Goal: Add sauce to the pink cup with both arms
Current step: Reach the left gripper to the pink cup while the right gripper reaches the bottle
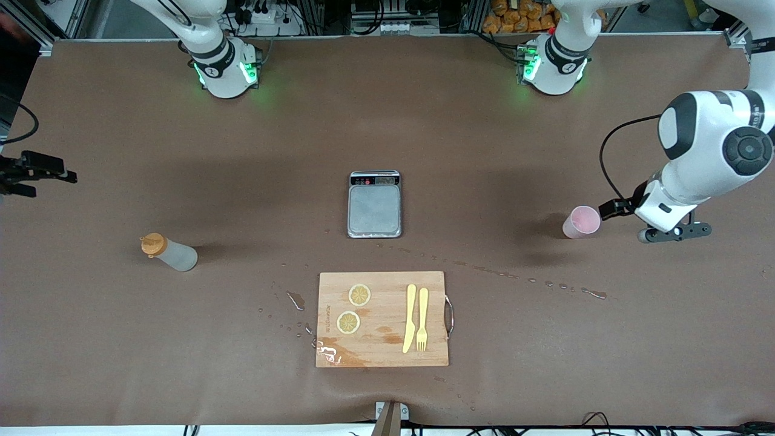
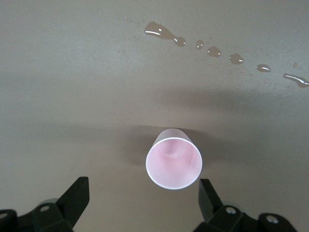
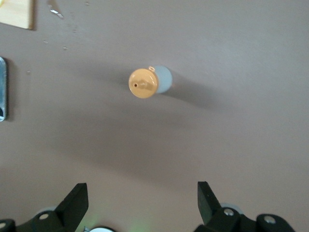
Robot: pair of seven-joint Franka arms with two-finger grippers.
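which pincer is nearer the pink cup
Left. The left pincer hangs open right beside the cup, at the left arm's end of the table. The right pincer, also open, is at the right arm's end, near the sauce.

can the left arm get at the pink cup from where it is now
Probably yes. The left gripper is open and sits right beside the pink cup, which stands upright at the left arm's end of the table. Nothing lies between them; only small water drops are nearby.
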